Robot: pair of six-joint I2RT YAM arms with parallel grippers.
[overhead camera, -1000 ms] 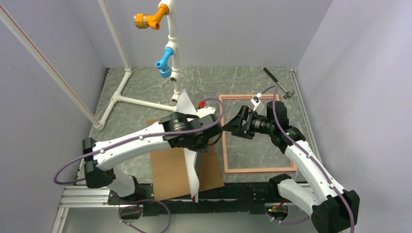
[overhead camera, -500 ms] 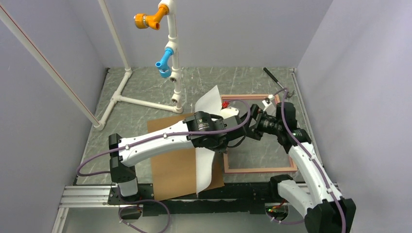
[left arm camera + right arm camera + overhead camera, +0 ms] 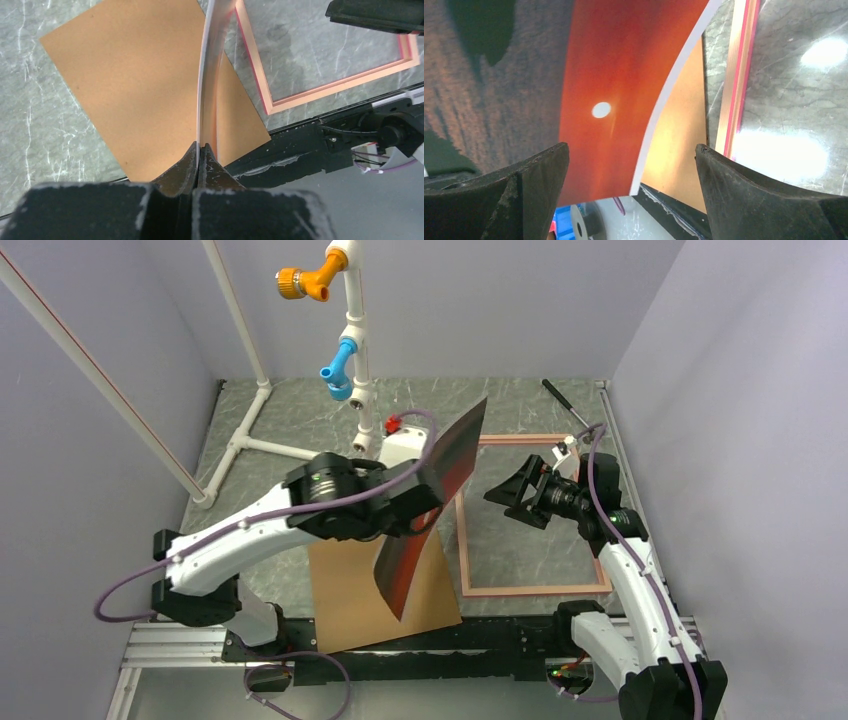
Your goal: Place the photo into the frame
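Orange-red and dark grey photo [image 3: 624, 75], pink frame [image 3: 535, 590], brown panel [image 3: 125, 75]

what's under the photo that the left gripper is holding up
The brown hardboard backing panel lies flat on the table beneath the photo, which the left gripper pinches at one edge. The photo hides part of the panel from above.

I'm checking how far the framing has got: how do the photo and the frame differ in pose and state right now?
The photo stands on edge in the air, bowed, pinched by the left hand; the frame lies flat on the table, with no hand gripping it. The photo is a solid sheet, part orange-red and part dark grey; the frame is an open pink outline with table showing through. Both are rectangular.
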